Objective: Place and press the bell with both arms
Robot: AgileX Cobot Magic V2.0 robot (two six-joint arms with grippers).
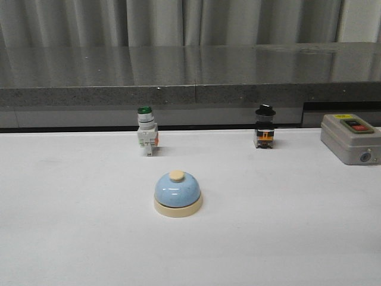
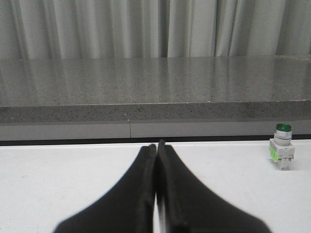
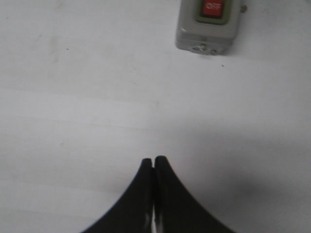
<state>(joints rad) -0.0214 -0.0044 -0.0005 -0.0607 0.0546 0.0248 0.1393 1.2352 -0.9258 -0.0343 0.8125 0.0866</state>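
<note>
The light-blue dome bell (image 1: 177, 192) with cream base and cream top button sits upright on the white table (image 1: 71, 226), near the middle in the front view. Neither arm shows in the front view. My left gripper (image 2: 156, 145) is shut and empty, well above the table and facing the back ledge. My right gripper (image 3: 154, 160) is shut and empty above bare table. The bell is out of view in both wrist views.
A green-capped white pushbutton switch (image 1: 146, 131) stands behind the bell; it also shows in the left wrist view (image 2: 282, 152). A black-knobbed switch (image 1: 265, 127) stands at back right. A grey box with a red button (image 1: 351, 138) lies at far right, also in the right wrist view (image 3: 208, 23). A dark stone ledge (image 1: 190, 77) runs behind.
</note>
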